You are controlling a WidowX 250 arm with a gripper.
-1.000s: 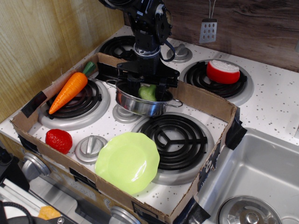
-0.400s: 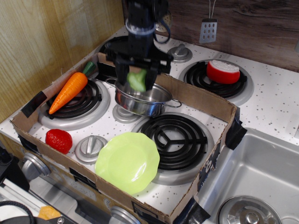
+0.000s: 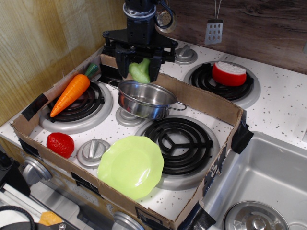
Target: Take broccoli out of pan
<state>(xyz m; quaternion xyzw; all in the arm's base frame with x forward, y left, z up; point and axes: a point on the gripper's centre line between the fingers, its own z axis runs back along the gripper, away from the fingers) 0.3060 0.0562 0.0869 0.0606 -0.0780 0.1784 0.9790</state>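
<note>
The light-green broccoli [image 3: 139, 70] hangs in my black gripper [image 3: 139, 67], which is shut on it, lifted clear above the pan. The pan [image 3: 145, 99], a shiny round steel pot with thin wire handles, stands empty on the toy stove between the burners, just below and slightly in front of the gripper. The gripper's fingers [image 3: 154, 67] flank the broccoli on both sides.
A cardboard wall [image 3: 211, 103] frames the stove top. An orange carrot [image 3: 71, 93] lies on the left burner, a red strawberry [image 3: 60, 144] at front left, a lime-green plate [image 3: 131, 166] in front. A red-and-white toy [image 3: 229, 73] sits on the back right burner. A sink [image 3: 268, 182] is at right.
The gripper has lifted the broccoli up out of the pan and moved slightly back and left. The pan has stayed in place, now empty.
</note>
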